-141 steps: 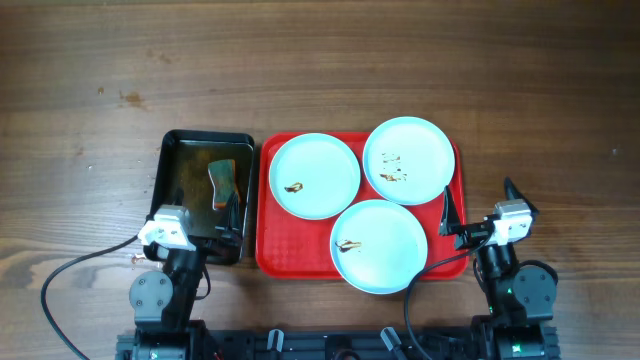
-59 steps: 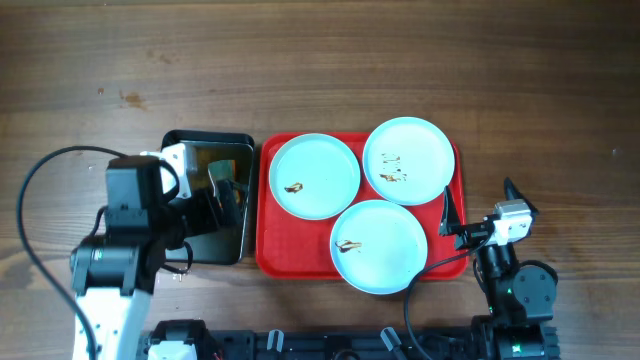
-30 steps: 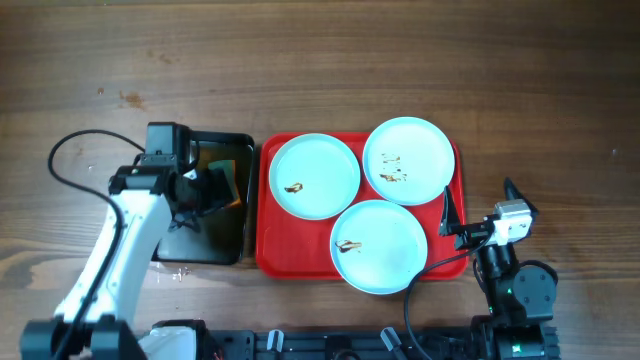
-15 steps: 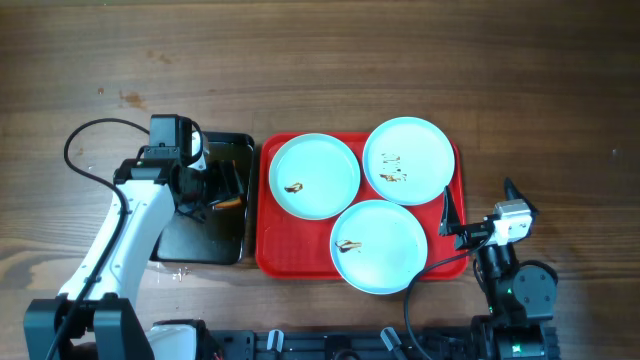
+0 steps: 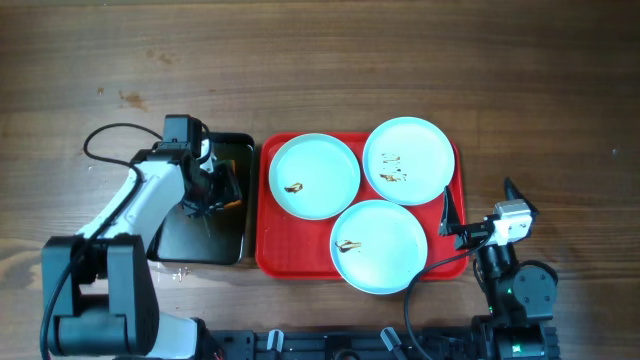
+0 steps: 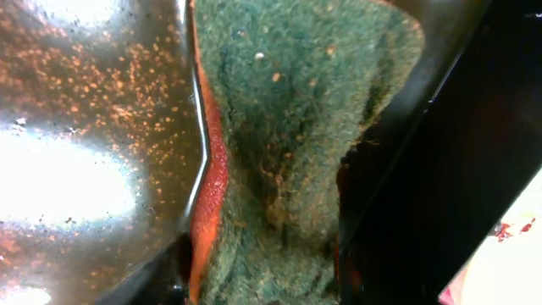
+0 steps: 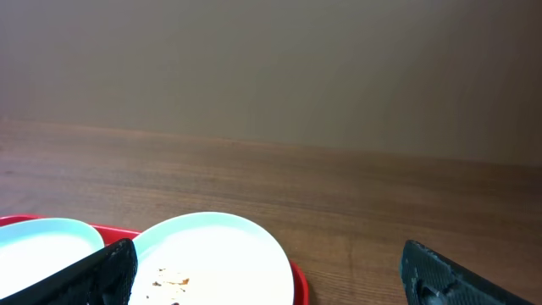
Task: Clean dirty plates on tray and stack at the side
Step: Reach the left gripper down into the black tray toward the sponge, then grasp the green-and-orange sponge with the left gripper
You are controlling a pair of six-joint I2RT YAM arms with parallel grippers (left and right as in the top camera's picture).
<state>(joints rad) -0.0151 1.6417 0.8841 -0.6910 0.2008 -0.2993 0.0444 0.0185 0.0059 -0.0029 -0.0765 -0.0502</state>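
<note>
Three speckled plates (image 5: 314, 175) lay on the red tray (image 5: 272, 255), at its 10, 1 and 6 o'clock. At the tray's 9 o'clock my left gripper (image 5: 215, 190) sat in the black pan (image 5: 200, 245) against the green sponge (image 6: 288, 152); I could not tell whether it was clamped on it. My right gripper (image 7: 275, 275), at 4 o'clock, stood spread wide.

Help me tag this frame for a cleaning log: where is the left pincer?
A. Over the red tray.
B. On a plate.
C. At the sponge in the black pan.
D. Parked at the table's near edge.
C: the overhead view shows the left pincer inside the black pan, and its wrist camera is filled by the green sponge.
</note>
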